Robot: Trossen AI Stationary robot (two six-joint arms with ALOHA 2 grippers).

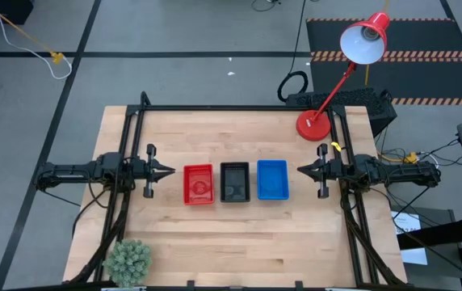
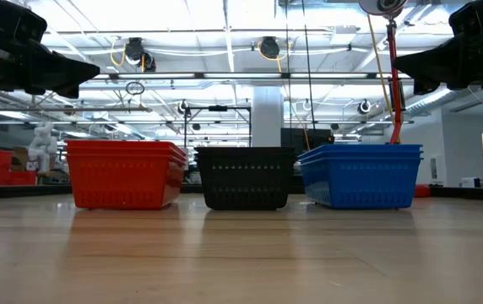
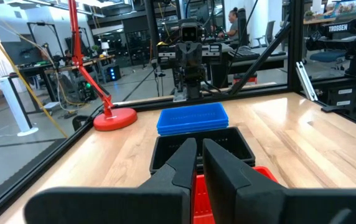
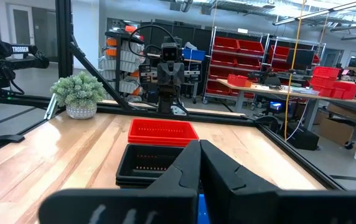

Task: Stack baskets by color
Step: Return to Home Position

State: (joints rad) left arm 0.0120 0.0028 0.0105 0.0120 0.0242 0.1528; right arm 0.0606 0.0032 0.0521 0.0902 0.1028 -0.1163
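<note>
Three baskets stand in a row at the middle of the table, bottoms on the wood: red at the left, black in the middle, blue at the right. In the low view the red and blue ones show nested rims, one basket inside another; the black one stands between them. My left gripper hovers shut just left of the red one, pointing level at the row. My right gripper hovers shut just right of the blue one. Both hold nothing.
A red desk lamp stands with its round base at the far right of the table, its head beyond the edge. A small potted plant sits at the near left corner. Black frame rails border the table. Bare wood lies near and far of the row.
</note>
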